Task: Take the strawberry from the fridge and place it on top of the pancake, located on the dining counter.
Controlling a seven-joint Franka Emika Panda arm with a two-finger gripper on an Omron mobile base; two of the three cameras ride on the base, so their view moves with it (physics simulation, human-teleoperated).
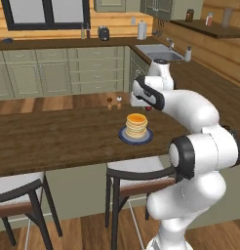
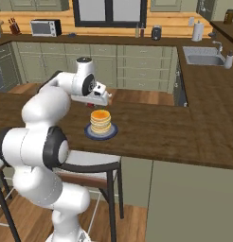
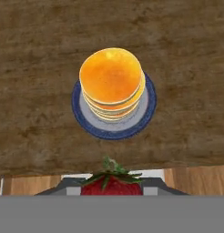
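soft, even rendered light is filling all three views, with no glare and no hard highlights. the pancake (image 3: 112, 78) is casting only a faint shadow toward 6 o'clock on its plate (image 3: 114, 129). the dining counter (image 1: 53, 136) is looking dim and grainy. edges are showing blocky softness everywhere, and the strawberry (image 3: 111, 182) at 6 o'clock is looking slightly blurred.

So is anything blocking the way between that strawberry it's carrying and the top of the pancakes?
Nothing visible does. The strawberry sits in the jaws above the pancakes, whose top is bare, and the counter around the plate is open.
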